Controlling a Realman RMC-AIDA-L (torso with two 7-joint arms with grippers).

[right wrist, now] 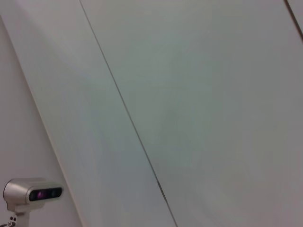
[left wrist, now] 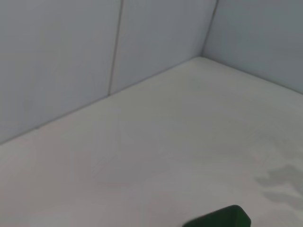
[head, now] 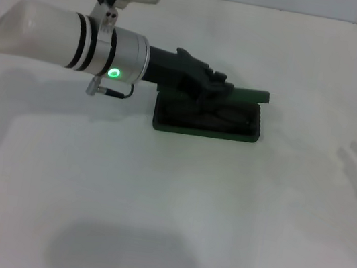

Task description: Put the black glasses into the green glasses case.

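The green glasses case (head: pixel 166 122) lies open at the middle of the white table, its lid (head: pixel 251 95) raised along the far side. Dark thin shapes in its tray look like the black glasses (head: pixel 225 117), hard to tell apart from the lining. My left gripper (head: pixel 215 85) reaches in from the left and hovers over the tray, close to the lid, its black fingers merging with the case. A green corner of the case (left wrist: pixel 222 219) shows in the left wrist view. My right gripper is out of view.
White tabletop (head: pixel 164 227) stretches all around the case, with pale walls behind it (left wrist: pixel 71 56). The right wrist view shows only wall panels and a small silver camera (right wrist: pixel 33 194).
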